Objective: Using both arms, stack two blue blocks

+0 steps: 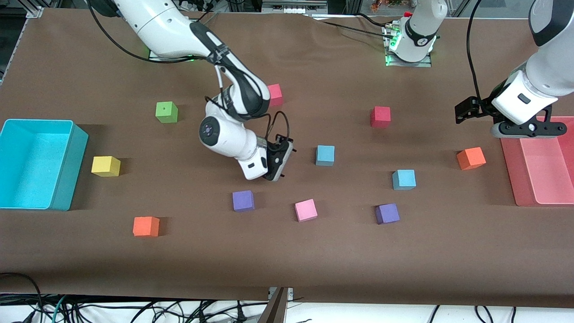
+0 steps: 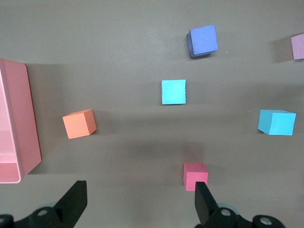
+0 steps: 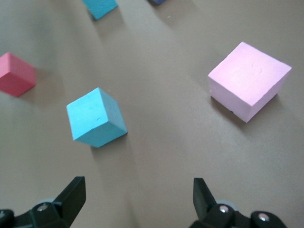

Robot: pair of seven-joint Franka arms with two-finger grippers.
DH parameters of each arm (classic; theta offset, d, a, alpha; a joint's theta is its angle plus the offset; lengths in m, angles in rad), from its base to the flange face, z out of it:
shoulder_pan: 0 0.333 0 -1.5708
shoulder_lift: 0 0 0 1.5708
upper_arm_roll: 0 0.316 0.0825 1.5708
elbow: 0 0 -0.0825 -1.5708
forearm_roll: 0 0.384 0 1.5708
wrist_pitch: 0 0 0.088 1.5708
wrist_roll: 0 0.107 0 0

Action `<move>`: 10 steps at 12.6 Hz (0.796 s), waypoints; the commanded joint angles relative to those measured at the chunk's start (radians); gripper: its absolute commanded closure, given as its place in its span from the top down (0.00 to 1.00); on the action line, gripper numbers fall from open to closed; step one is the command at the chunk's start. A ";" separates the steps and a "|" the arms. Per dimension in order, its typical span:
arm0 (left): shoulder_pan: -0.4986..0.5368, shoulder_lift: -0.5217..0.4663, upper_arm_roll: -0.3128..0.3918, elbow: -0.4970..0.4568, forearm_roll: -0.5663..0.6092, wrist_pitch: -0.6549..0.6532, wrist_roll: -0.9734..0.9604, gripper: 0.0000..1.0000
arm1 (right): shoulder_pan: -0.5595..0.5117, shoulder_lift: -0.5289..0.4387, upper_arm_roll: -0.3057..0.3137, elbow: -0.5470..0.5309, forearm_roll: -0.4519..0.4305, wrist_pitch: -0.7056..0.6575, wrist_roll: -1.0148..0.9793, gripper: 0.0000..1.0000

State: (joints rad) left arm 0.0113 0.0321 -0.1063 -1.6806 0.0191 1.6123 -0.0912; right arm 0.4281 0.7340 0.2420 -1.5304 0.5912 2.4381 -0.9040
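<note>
**Both arms poised before the first pick**

Right gripper, centre frame, hangs low with fingers spread — empty, angled toward the nearest blue block. Left gripper, right edge, waits spread above the pink tray. Second blue block lies lower right, unstacked.

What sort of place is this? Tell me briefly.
Probably a robot lab bench: two robot arms bolted to a brown-covered table, coloured foam cubes such as a blue block scattered on it, and loose cables along its edge.
</note>
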 commanded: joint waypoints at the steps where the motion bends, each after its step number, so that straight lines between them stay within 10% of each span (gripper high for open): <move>1: 0.001 0.008 0.000 0.025 -0.027 -0.015 0.013 1.00 | -0.034 -0.021 0.016 -0.048 0.248 -0.062 -0.288 1.00; 4: 0.001 0.008 0.000 0.025 -0.027 -0.015 0.014 1.00 | -0.002 0.001 -0.016 -0.089 0.568 -0.068 -0.560 1.00; 10: 0.001 0.009 0.002 0.024 -0.028 -0.015 0.016 1.00 | 0.070 0.073 -0.032 -0.086 0.867 -0.057 -0.910 0.99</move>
State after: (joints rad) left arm 0.0113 0.0322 -0.1064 -1.6803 0.0191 1.6123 -0.0912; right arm 0.4751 0.7954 0.2246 -1.6154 1.3868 2.3761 -1.7109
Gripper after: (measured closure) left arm 0.000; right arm 0.000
